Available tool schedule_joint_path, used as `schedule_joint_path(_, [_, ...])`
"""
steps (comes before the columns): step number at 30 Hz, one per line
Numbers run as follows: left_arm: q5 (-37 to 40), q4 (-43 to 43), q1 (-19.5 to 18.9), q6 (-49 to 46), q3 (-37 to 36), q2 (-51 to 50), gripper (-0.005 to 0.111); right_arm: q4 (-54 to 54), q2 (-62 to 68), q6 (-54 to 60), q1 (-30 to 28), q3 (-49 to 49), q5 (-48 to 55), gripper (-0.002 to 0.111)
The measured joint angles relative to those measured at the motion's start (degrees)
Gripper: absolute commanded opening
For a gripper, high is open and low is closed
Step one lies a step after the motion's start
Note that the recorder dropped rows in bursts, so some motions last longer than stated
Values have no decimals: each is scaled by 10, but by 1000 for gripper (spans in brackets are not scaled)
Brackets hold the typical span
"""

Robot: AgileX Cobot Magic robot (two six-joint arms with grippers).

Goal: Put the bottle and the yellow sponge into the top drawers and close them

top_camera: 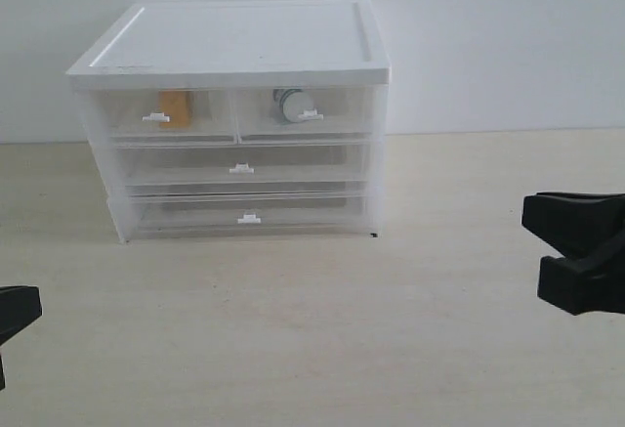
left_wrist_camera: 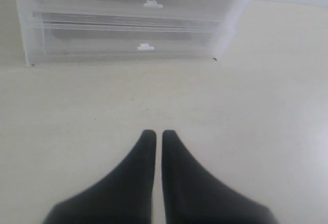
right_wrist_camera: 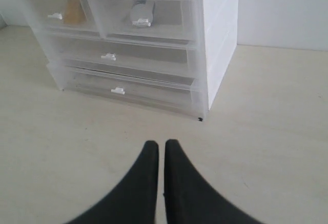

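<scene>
Yellow sponge [top_camera: 176, 109] in L top drawer [top_camera: 122, 116], bottle [top_camera: 290, 105] in R top drawer [top_camera: 342, 109] (both flush); L tool [left_wrist_camera: 155, 133], R tool [right_wrist_camera: 161, 143] closed.

Desk [top_camera: 439, 349]: pale cream matte surface, evenly lit, extending beneath and ahead of the left hand [left_wrist_camera: 158, 133] and the right hand [right_wrist_camera: 162, 143]. Wall [top_camera: 508, 36]: plain white, unmarked, meeting the desk's far edge beyond both hands. Cabinet [top_camera: 234, 41]: white-topped, translucent-sided, standing on the desk ahead of both hands, before the wall.
</scene>
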State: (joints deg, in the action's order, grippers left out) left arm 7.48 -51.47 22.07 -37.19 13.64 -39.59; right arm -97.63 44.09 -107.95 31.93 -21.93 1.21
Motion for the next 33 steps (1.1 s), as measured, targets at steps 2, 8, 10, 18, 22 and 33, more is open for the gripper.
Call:
schedule_joint_path(2, [6, -1, 0, 0, 0, 0, 4, 0, 0, 0, 0, 0, -1, 0])
schedule_joint_path(8, [14, -1, 0, 0, 0, 0, 4, 0, 0, 0, 0, 0, -1, 0])
schedule_joint_path(10, [14, -1, 0, 0, 0, 0, 4, 0, 0, 0, 0, 0, -1, 0])
schedule_joint_path(18, [14, -1, 0, 0, 0, 0, 4, 5, 0, -1, 0, 0, -1, 0])
schedule_joint_path(22, [14, -1, 0, 0, 0, 0, 4, 5, 0, -1, 0, 0, -1, 0])
schedule_joint_path(33, [14, -1, -8, 0, 0, 168, 4, 6, 0, -1, 0, 0, -3, 0])
